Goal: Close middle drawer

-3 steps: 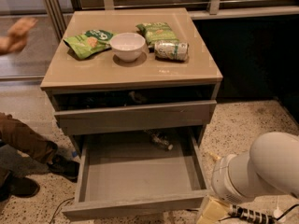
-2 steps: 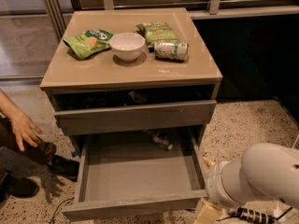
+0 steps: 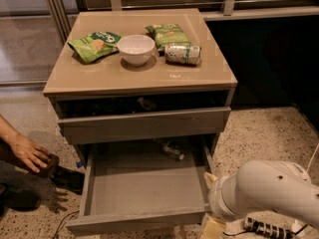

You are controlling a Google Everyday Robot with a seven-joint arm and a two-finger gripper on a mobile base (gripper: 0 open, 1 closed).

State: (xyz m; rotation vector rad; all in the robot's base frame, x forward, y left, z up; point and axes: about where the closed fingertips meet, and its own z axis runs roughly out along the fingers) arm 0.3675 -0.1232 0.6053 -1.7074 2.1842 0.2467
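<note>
The middle drawer [image 3: 144, 183] is pulled far out of the grey cabinet, low in the camera view. Its flat grey bottom is bare, and its plain front panel [image 3: 134, 221] faces me near the frame's lower edge. My white arm [image 3: 269, 190] fills the lower right corner. My gripper [image 3: 212, 227] shows as a beige tip by the drawer's front right corner, partly cut off by the frame edge. A small bottle-like object [image 3: 172, 151] lies in the shadow at the drawer's back.
Above it, another drawer front [image 3: 144, 124] stands slightly out under the cabinet top [image 3: 99, 76]. On top sit a white bowl [image 3: 135, 49], two green snack bags [image 3: 93, 45] and a can [image 3: 182, 54]. A person's hand [image 3: 29, 153] is beside their leg, and their shoes are on the floor at left.
My arm has shifted left, closer to the drawer's right front corner. The person's hand has dropped from the upper left down beside their leg. The drawer has not moved.
</note>
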